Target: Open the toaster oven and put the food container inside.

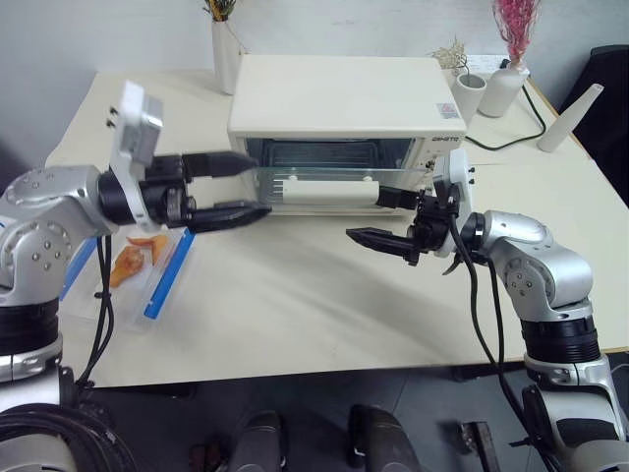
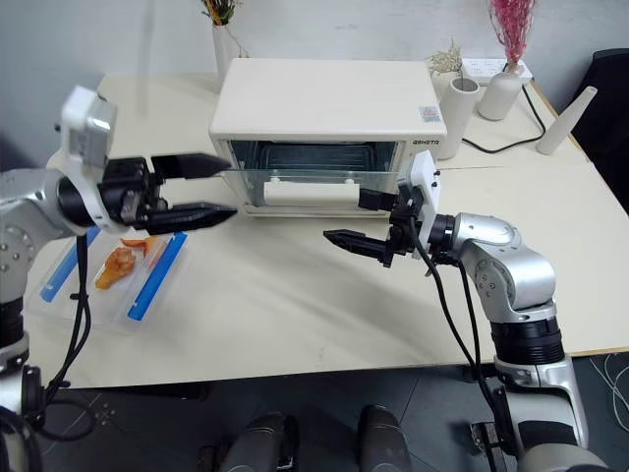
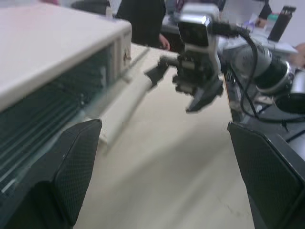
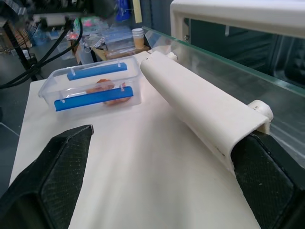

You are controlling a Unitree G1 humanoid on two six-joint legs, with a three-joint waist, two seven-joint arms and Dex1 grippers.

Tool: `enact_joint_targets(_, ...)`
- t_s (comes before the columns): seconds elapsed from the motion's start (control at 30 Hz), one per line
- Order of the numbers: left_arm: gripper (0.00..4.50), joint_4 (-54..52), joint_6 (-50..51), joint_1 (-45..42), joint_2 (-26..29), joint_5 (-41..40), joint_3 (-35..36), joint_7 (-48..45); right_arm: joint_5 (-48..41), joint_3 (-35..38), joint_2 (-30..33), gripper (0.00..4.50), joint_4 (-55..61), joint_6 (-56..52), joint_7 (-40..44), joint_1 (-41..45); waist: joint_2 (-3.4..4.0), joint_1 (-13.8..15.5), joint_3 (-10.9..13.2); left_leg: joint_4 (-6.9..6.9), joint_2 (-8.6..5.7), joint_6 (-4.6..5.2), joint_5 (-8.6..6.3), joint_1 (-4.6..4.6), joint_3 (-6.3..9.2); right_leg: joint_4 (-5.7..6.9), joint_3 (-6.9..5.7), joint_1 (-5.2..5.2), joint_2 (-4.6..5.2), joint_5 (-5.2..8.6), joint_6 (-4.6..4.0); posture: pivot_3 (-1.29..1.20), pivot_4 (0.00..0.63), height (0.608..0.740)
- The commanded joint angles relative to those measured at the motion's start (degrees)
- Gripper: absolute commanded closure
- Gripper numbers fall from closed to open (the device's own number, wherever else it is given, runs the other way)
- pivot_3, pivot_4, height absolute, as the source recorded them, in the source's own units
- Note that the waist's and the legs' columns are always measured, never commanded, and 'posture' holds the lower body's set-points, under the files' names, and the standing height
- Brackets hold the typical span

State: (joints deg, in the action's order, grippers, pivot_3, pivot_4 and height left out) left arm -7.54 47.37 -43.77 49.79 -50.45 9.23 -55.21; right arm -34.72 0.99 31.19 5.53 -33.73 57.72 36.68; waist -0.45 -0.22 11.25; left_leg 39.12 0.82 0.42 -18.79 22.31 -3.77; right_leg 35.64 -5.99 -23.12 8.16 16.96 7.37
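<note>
Lab/office: cluttered workbenches [image 4: 71, 28], cables, seated person [image 3: 143, 21] behind table.

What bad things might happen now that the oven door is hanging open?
The right hand, open, sits at the end of the toaster oven's handle; a slip might bump the open glass door. The food container lies by the table's left edge, under the left hand, which might push it off.

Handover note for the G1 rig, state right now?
Left gripper: open, holding nothing, by the left end of the oven door.
Right gripper: open, holding nothing, at the right end of the white bar handle.
Toaster oven: glass door swung down.
Food container: on the table left of the oven, under the left arm.
Left: pick up container, put it inside.
</note>
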Motion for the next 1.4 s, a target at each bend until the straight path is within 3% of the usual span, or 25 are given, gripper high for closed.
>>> enact_joint_targets(0.03, 0.55, 4.5, 0.1, -5.7, -0.4, -0.7, 2.6, -0.4, -1.5, 1.2, -0.5, 0.00, 3.8, 1.1, -0.3, -0.3, 0.00, 0.0, 0.0, 0.00, 0.00, 0.00, 0.00, 0.00, 0.01, 0.01, 0.00, 0.00, 0.00, 0.00, 0.00, 0.00, 0.150, 0.740)
enact_joint_targets(0.27, 2.52, 16.7, -17.7, -10.6, -0.6, 20.2, -9.5, -6.2, -0.6, 0.7, -0.8, 0.00, 4.9, 1.8, -1.4, -2.7, 0.00, 0.1, 0.0, 0.00, -0.02, -0.01, 0.00, -0.01, -0.07, 0.02, 0.00, -0.02, -0.02, 0.00, 0.00, 0.00, 0.150, 0.740)
enact_joint_targets(0.5, 4.49, 30.6, -29.4, -17.8, -6.0, 30.4, -14.3, -9.8, -1.3, 0.6, -1.1, 0.00, 7.4, 1.4, -2.7, -4.5, -0.03, 0.2, 0.0, 0.02, -0.02, 0.00, 0.01, 0.15, -0.11, 0.04, 0.01, -0.21, -0.05, 0.00, 0.00, 0.00, 0.150, 0.740)
enact_joint_targets(0.7, 4.49, 36.8, -32.5, -21.5, -9.2, 32.7, -13.4, -12.3, -1.6, 0.5, -1.4, 0.00, 9.1, 1.2, -3.9, -5.9, -0.04, 0.0, 0.0, 0.01, 0.00, 0.00, 0.01, 0.19, -0.13, 0.09, 0.00, -0.29, -0.05, 0.00, 0.00, 0.00, 0.150, 0.740)
enact_joint_targets(1.0, 4.49, 36.2, -35.4, -18.5, -10.3, 37.4, -15.6, -15.7, -1.5, 1.8, -0.5, 0.00, 10.3, 0.7, -6.2, -6.6, -0.04, 0.0, 0.0, 0.04, 0.00, 0.00, 0.01, 0.21, -0.13, 0.14, 0.01, -0.32, -0.04, 0.00, 0.01, 0.00, 0.150, 0.740)
enact_joint_targets(1.13, 4.49, 33.6, -34.5, -16.4, -11.2, 37.5, -15.6, -16.1, -0.7, 4.0, 2.2, 0.00, 10.3, 0.5, -6.9, -8.7, -0.04, 0.1, 0.0, 0.05, 0.00, 0.00, 0.01, 0.22, -0.11, 0.15, 0.01, -0.32, -0.04, 0.00, 0.01, 0.00, 0.150, 0.740)
enact_joint_targets(1.4, 4.49, 26.1, -33.3, -10.2, -12.1, 37.5, -16.8, -17.1, -3.6, 15.9, 13.0, 0.00, 16.7, -3.0, -6.2, -21.4, -0.04, 1.2, 0.0, 0.13, -0.03, 0.02, 0.01, 0.24, -0.12, 0.17, 0.01, -0.29, 0.01, -0.01, 0.02, 0.00, 0.150, 0.740)
